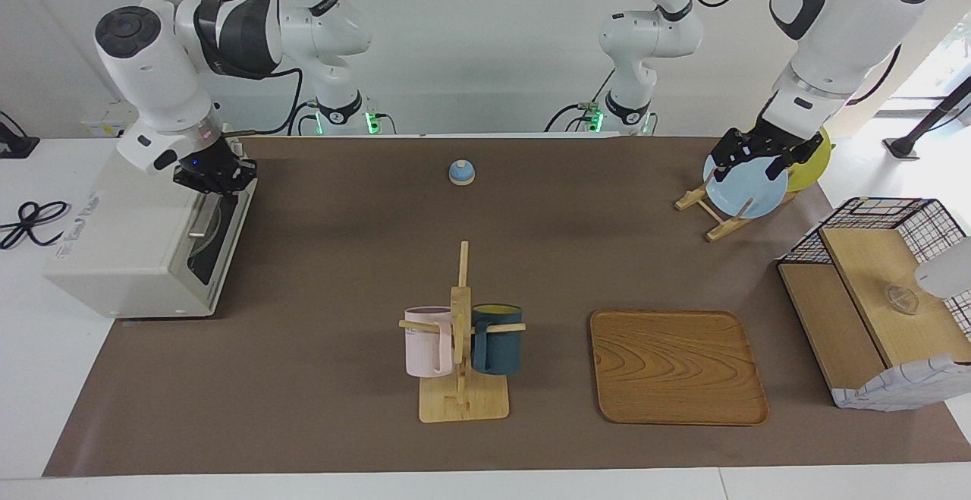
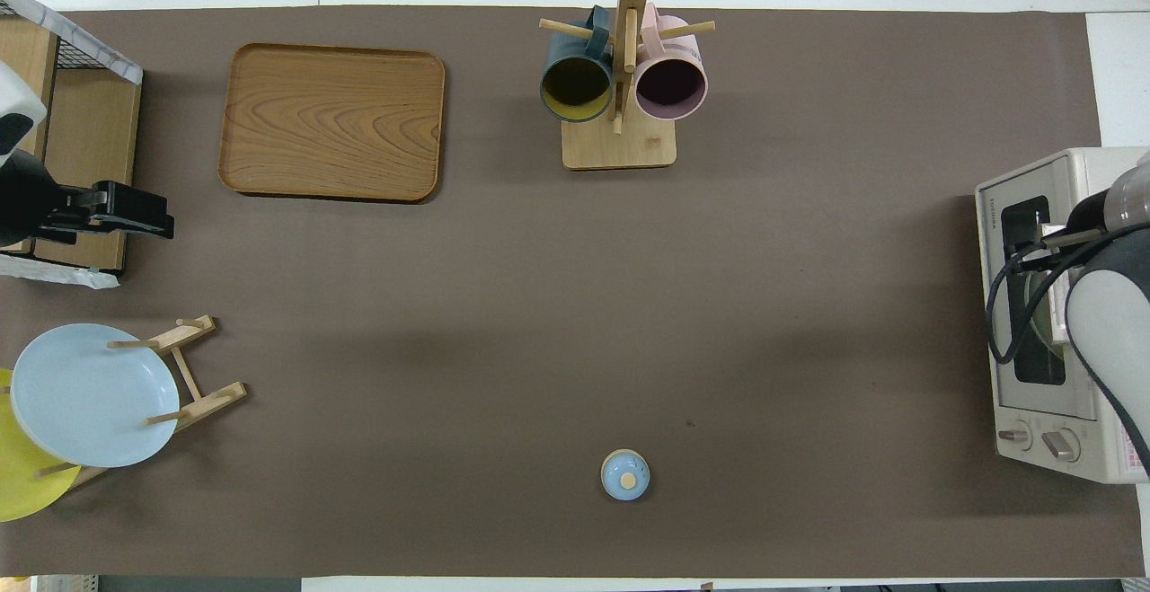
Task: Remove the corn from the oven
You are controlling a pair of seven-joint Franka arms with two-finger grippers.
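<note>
The off-white oven (image 1: 136, 250) stands at the right arm's end of the table, its dark glass door (image 1: 206, 246) up and closed. It also shows in the overhead view (image 2: 1051, 215). No corn shows in either view. My right gripper (image 1: 220, 190) is down at the top edge of the oven door, by the metal bar handle (image 1: 202, 221); in the overhead view it (image 2: 1033, 253) lies over the door window. My left gripper (image 1: 749, 165) is open and empty, up in the air by the basket shelf at the left arm's end.
A plate rack (image 1: 709, 208) holds the blue plate and a yellow plate (image 1: 812, 166). A wire-and-wood basket shelf (image 1: 872, 295) stands beside it. A wooden tray (image 1: 675, 367), a mug tree (image 1: 461, 318) with a pink and a dark blue mug, and a small blue bell (image 1: 461, 172) are mid-table.
</note>
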